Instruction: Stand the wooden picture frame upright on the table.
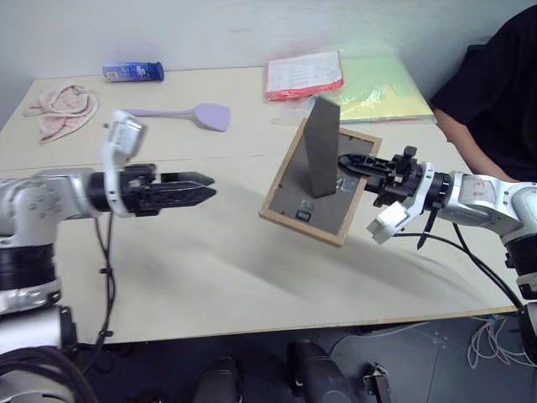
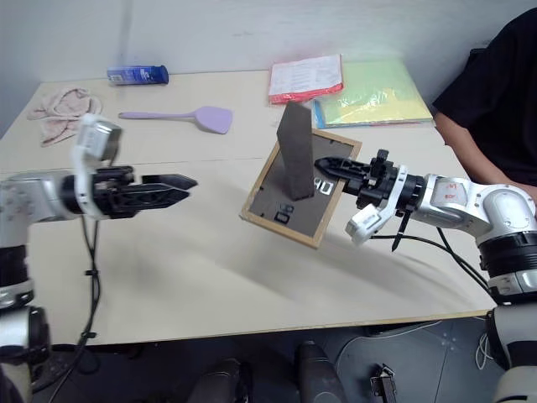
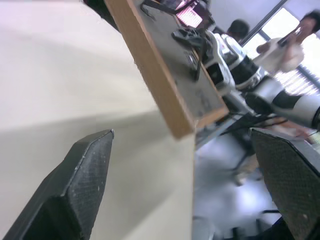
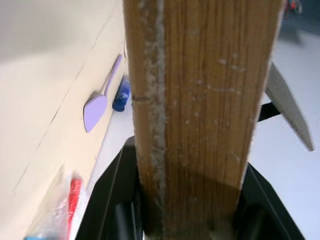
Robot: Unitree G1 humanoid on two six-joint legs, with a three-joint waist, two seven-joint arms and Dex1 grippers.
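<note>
The wooden picture frame (image 1: pixel 315 201) hangs tilted above the table (image 1: pixel 218 269), its dark grey back toward me and its fold-out stand (image 1: pixel 321 147) sticking out. My right gripper (image 1: pixel 348 165) is shut on the frame's right edge; in the right wrist view the light-wood edge (image 4: pixel 200 100) sits between its black fingers (image 4: pixel 107 200). My left gripper (image 1: pixel 205 188) hovers to the left of the frame, pointing at it, open and holding nothing. In the left wrist view its two fingers (image 3: pixel 85 175) stand wide apart, with the frame's lower corner (image 3: pixel 165 85) beyond them.
A purple spatula (image 1: pixel 197 113), a pink cloth (image 1: pixel 59 107) and a blue packet (image 1: pixel 132 71) lie at the back left. Red (image 1: pixel 304 75) and yellow-green (image 1: pixel 382 88) folders lie behind the frame. A person in black (image 1: pixel 491 92) sits at the right edge.
</note>
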